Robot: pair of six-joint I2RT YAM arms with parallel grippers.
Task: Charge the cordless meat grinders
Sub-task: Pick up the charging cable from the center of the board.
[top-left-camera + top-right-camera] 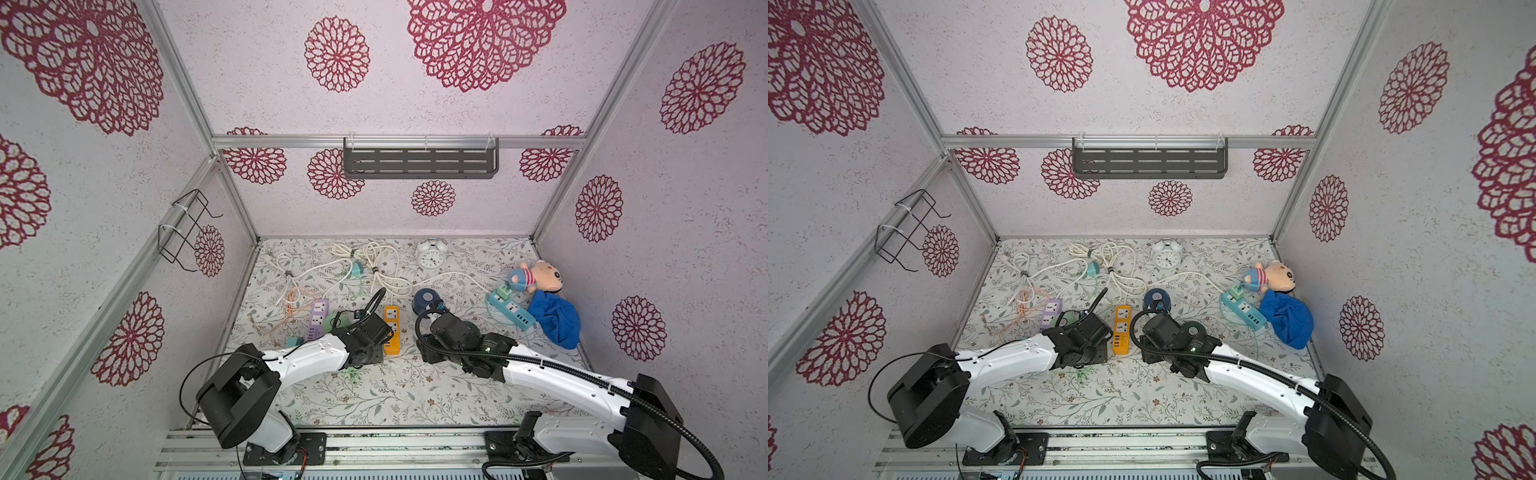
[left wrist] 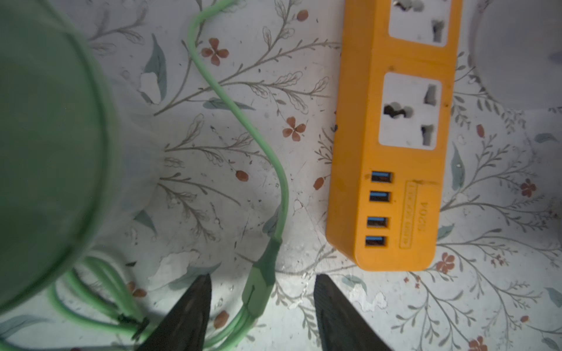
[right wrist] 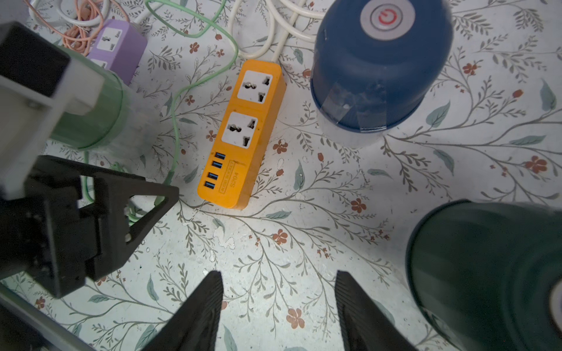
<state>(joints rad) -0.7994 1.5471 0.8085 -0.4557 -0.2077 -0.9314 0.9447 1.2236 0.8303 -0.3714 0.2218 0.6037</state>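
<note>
left end effector point(image 2: 263, 277) released astride green plug point(image 2: 261, 284) (smooth, flat) | right end effector point(image 3: 279, 274) released

grinders: mint point(image 3: 88, 121), navy point(image 3: 380, 70), dk grn point(image 3: 486, 273)
strips: orange point(image 3: 243, 142), purple point(image 3: 118, 48), teal point(image 1: 511, 309)
table point(image 3: 304, 228): white, leaf+flower print
walls point(image 1: 249, 83): red rosettes

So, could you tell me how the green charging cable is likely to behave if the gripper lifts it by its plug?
The green cable probably flops: it lies in loose curves. Its plug looks rigid, so likely a firmer hold. The tied slack beside the mint grinder may drag along.
</note>
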